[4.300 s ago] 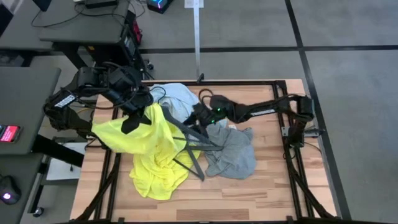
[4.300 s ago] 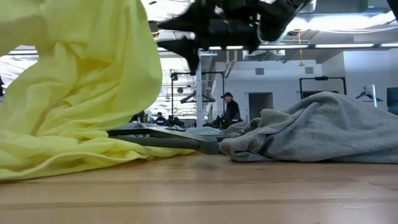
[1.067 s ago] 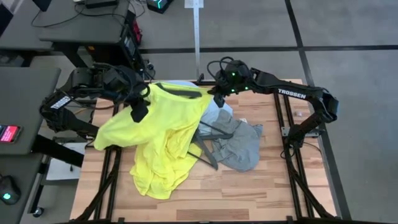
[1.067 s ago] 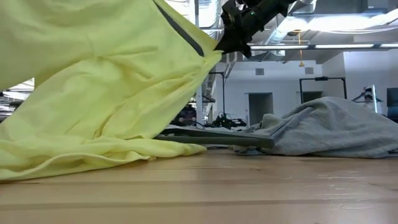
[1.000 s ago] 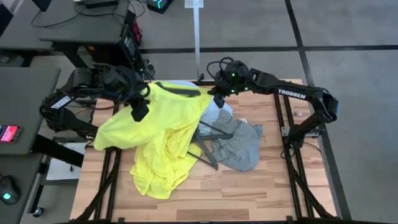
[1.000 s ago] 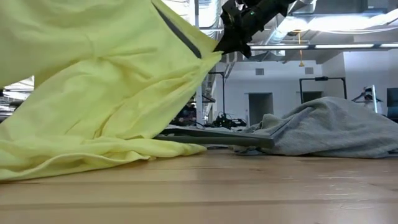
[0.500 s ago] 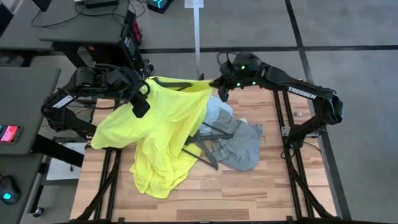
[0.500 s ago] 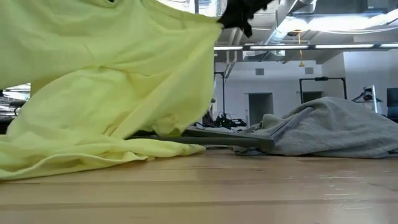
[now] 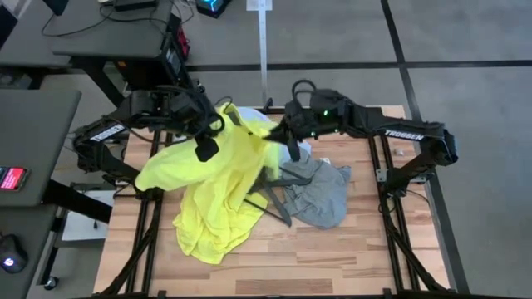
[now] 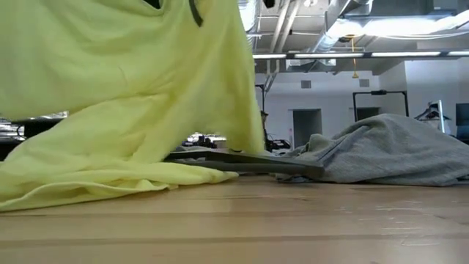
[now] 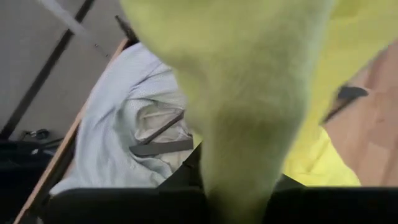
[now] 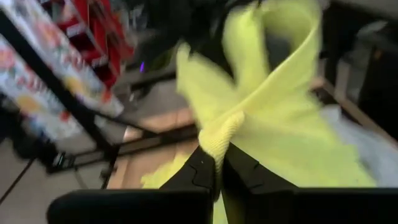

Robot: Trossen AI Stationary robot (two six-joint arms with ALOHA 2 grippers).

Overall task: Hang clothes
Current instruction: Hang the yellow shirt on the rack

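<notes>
**A:** So what's the yellow shirt (image 9: 218, 178) doing? Looks like soft, floppy neon knit all bunched up.

**B:** Yep, both claws have it. Left gripper (image 9: 202, 151) is clenched on a fold of it up around 11 o'clock from the table's (image 9: 366, 249) middle, and the right gripper (image 9: 283, 137) is pinched on a rolled, ribbed edge of the same shirt near 12 o'clock. In the right wrist view the fingers (image 12: 199, 171) squeeze that edge into a thick cord. The rest drapes down in loose wrinkles and pools on the wood planks towards 8 o'clock.

**A:** And the other clothes?

**B:** The grey T-shirt (image 9: 320, 193) is a crumpled heap at about 3 o'clock of centre, matte, heavier-looking fabric. The pale blue shirt (image 11: 118, 134) lies rumpled at the far edge, mostly hidden under the yellow one from above.

**A:** Anything in the way?

**B:** Dark grey hangers (image 9: 270, 193), thin triangular bars, sit tangled between the yellow and the grey. One (image 11: 158, 144) lies on the blue shirt. From the low view the yellow hangs like a curtain across most of the left side.
</notes>
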